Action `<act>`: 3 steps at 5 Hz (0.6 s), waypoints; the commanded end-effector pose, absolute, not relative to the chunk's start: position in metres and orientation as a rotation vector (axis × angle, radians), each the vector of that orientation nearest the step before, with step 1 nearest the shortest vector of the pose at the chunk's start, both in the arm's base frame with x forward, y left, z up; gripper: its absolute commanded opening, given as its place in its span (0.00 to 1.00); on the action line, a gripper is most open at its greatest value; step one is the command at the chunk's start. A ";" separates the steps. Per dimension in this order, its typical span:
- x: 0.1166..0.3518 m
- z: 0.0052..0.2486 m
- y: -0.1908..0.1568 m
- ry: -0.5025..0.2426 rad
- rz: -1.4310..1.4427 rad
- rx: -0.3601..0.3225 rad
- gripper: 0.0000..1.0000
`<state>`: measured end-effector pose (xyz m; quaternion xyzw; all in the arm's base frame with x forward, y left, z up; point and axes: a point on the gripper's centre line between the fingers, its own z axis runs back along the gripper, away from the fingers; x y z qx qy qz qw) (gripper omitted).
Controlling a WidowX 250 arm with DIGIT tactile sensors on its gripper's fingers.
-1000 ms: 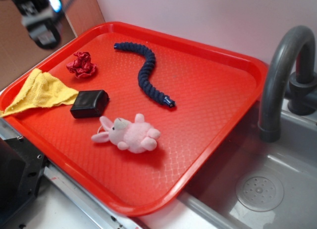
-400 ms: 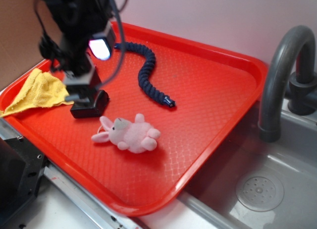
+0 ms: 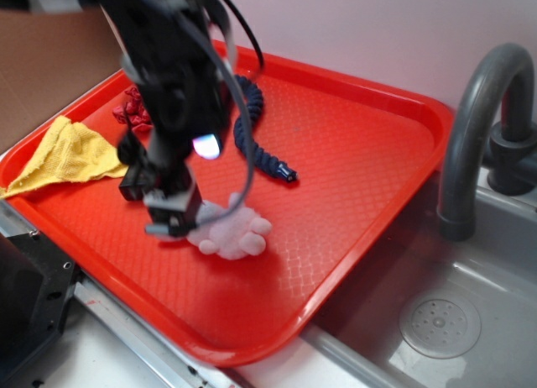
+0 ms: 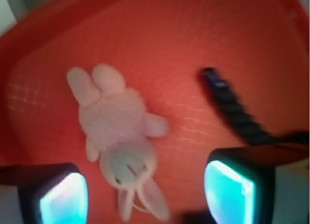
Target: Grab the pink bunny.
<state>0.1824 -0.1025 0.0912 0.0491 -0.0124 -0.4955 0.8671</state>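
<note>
**A:** Red tray (image 3: 377,153) in your exterior view, next to a grey sink (image 3: 436,321) and faucet (image 3: 478,128). Where's the pink bunny (image 3: 231,228)?

**B:** Near the tray's front part, lying down. Your gripper (image 3: 172,216) sits right over its head end, so only body and legs show. Blurry arm, can't tell contact from here.

**A:** Other stuff?

**B:** Yellow cloth (image 3: 59,157) at the left edge, red scrunchie (image 3: 130,111) behind the arm, black box (image 3: 134,186) mostly hidden, navy rope (image 3: 256,136) mid-tray.

**A:** Wrist view?

**B:** Pink bunny (image 4: 118,141) lies on the tray (image 4: 193,49), face up, ears toward the camera. Gripper (image 4: 145,197) spread wide (both fingers at the bottom corners), one finger (image 4: 60,197) just beside the bunny's head, the other well apart; nothing held. Rope end (image 4: 232,107) lies to the right.
</note>
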 end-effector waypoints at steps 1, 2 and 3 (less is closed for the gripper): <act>0.180 0.059 -0.117 0.011 -1.091 0.127 1.00; 0.179 0.043 -0.118 0.055 -1.103 0.124 1.00; 0.179 0.038 -0.118 0.064 -1.109 0.146 0.00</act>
